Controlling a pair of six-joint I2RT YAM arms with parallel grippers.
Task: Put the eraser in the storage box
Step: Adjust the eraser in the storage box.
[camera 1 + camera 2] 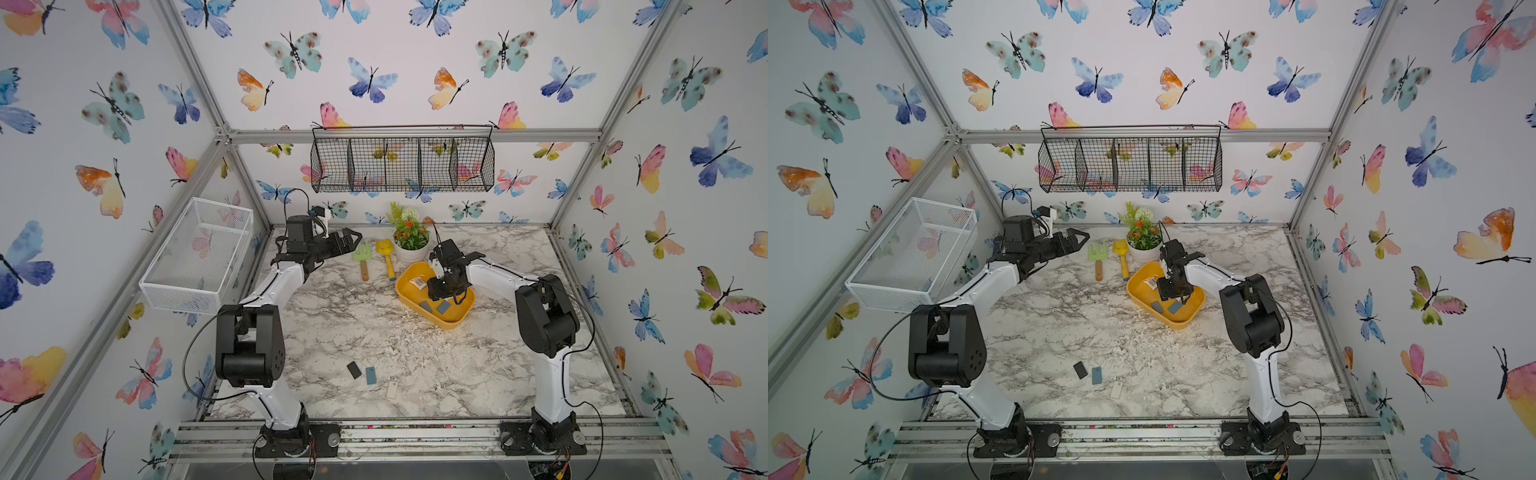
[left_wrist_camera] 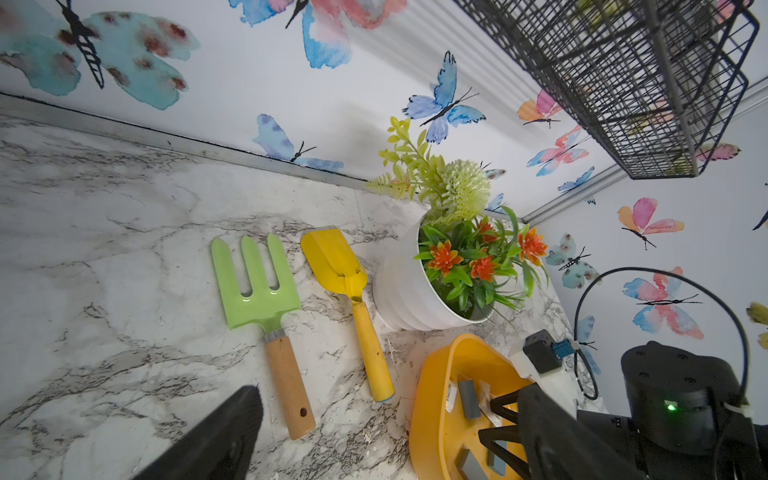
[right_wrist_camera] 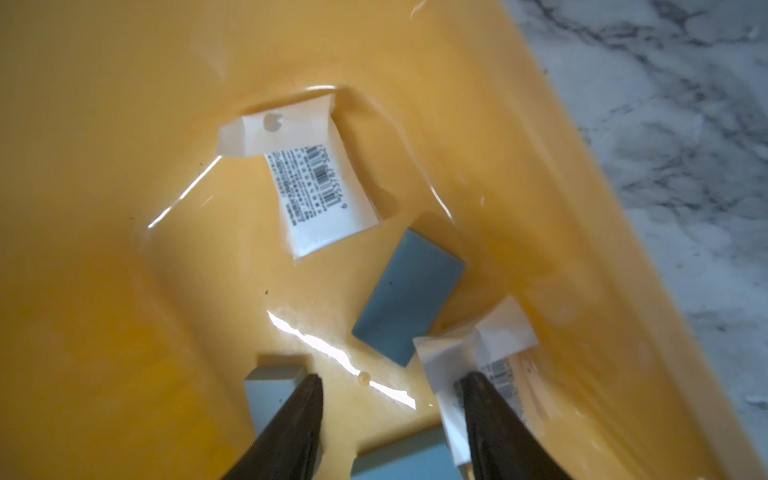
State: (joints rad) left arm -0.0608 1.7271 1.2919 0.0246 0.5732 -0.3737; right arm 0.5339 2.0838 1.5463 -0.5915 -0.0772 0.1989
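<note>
Yellow plastic makes the tub [image 1: 404,291], which in both top views sits on the marble table [image 1: 332,332] just in front of a potted plant [image 1: 409,243], near a green fork [image 1: 362,254] and a yellow shovel [image 1: 386,255]. The right gripper [image 1: 442,296] points down into it. A grey eraser [image 1: 425,306], a blue eraser [image 1: 443,306] and a wrapped eraser [image 1: 419,283] lie on its floor. Close together, near the table's front edge, lie a black eraser [image 1: 1080,370], a teal eraser [image 1: 1096,375] and a white eraser [image 1: 1116,390]. The left gripper [image 1: 352,240] hangs raised beside the fork, jaws wide apart and empty. In the left wrist view the fork [image 2: 257,291], shovel [image 2: 336,266] and plant [image 2: 407,295] stand side by side, and the tub [image 2: 432,395] holds a slate eraser [image 2: 468,395]. In the right wrist view the right gripper [image 3: 390,399] shows two fingers [image 3: 291,428] standing apart with a blue eraser on the tub floor between them, gripping nothing. The grey eraser [image 3: 270,382] sits just beside one finger and a second wrapped eraser [image 3: 478,345] just beside the other. The slate eraser [image 3: 409,297] and the wrapped eraser [image 3: 320,187] lie farther on.
</note>
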